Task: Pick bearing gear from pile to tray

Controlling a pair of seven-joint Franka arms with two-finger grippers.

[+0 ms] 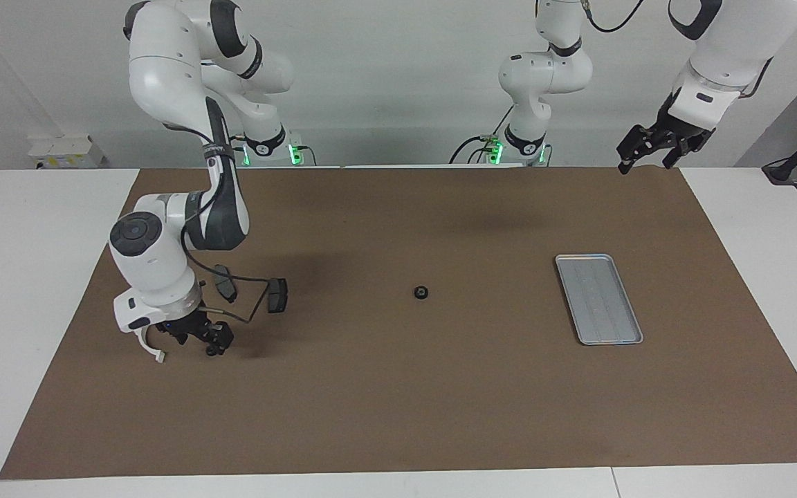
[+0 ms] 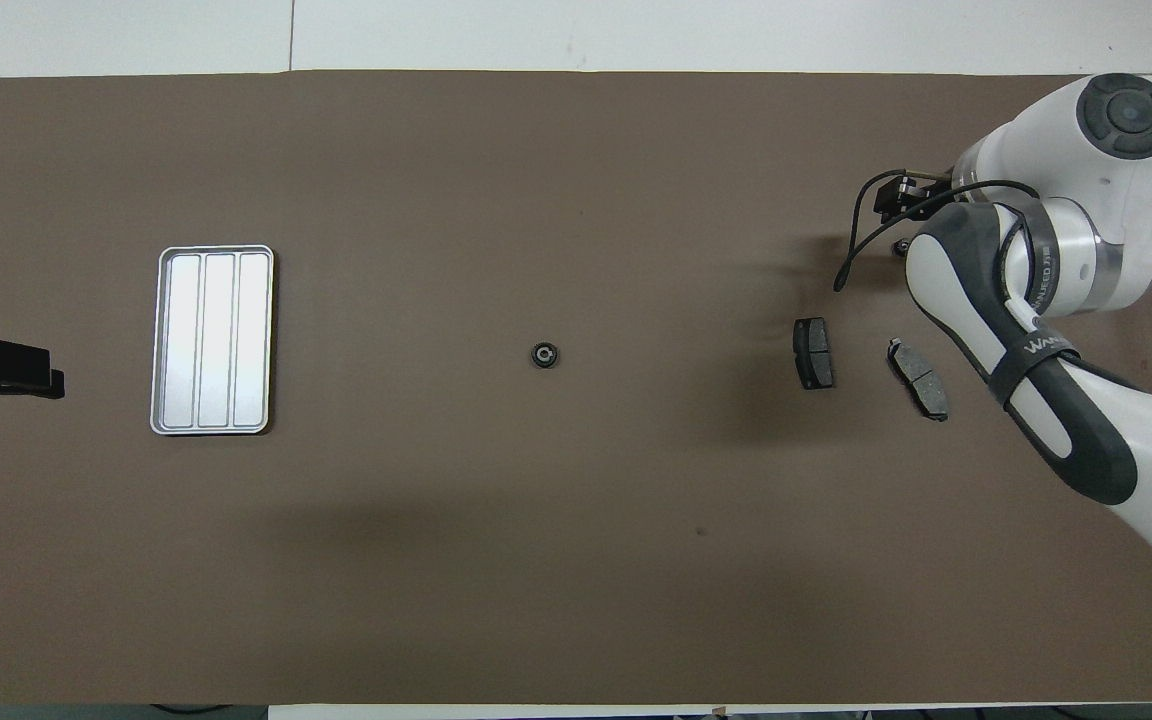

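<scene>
Right gripper low at pile by mat's end edge, grip unclear, likely seeking gear; left gripper waits, spread unclear.

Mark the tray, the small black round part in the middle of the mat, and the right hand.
tray (image 2: 217, 340): overhead view, on its ribbed floor.
small black round part (image 1: 421, 292): facing view, on its top.
right hand (image 1: 213, 347): facing view, between its fingertips.

2 brake pads, 1 bearing gear, 1 tray, 2 arms
</scene>
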